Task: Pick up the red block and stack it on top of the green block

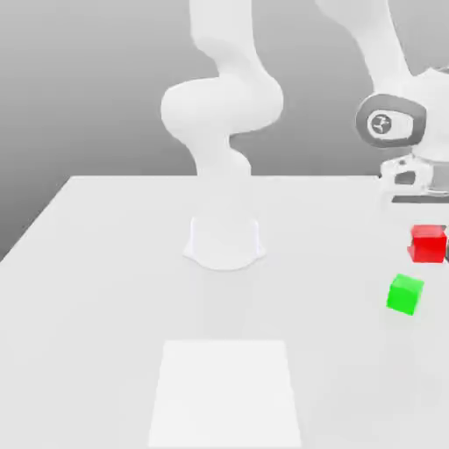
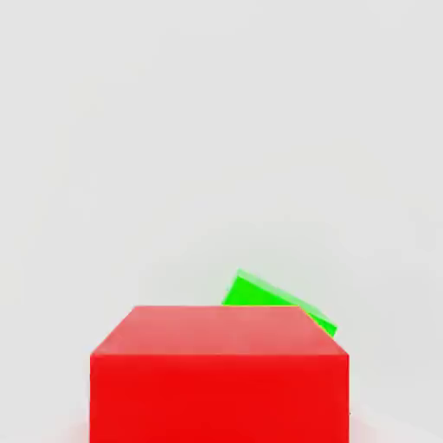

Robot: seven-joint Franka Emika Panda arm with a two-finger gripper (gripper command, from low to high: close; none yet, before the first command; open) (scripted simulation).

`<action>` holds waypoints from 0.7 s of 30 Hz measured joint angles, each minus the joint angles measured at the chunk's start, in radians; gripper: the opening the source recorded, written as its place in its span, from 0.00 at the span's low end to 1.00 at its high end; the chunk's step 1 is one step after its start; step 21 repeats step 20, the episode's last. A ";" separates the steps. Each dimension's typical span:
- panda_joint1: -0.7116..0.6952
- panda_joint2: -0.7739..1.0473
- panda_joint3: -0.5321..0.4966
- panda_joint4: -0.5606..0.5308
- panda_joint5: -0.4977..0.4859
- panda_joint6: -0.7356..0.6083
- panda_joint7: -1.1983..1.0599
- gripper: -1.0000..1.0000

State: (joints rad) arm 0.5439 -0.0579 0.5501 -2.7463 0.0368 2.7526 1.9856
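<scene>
The red block (image 1: 428, 244) sits near the exterior view's right edge of the desk (image 1: 105, 289), just under the arm's end effector (image 1: 436, 230) — whether the fingers are closed on it I cannot tell. The green block (image 1: 405, 294) lies close beside it, apart. In the hand view the red block (image 2: 221, 374) hides part of the green block (image 2: 285, 298) behind it. The risk: with so little gap, a skewed carry could clip the green cube and shove it off — or an off-centre release could topple the stack.
</scene>
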 joint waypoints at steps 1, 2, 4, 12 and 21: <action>-0.004 0.007 0.001 0.000 -0.012 0.006 0.009 0.00; -0.007 0.015 0.002 0.000 -0.025 0.013 0.018 0.00; -0.012 0.032 0.001 0.001 -0.052 0.025 0.037 0.00; -0.023 0.105 -0.015 0.003 -0.168 0.070 0.120 0.00; 0.009 0.204 -0.080 0.005 -0.293 0.118 0.211 1.00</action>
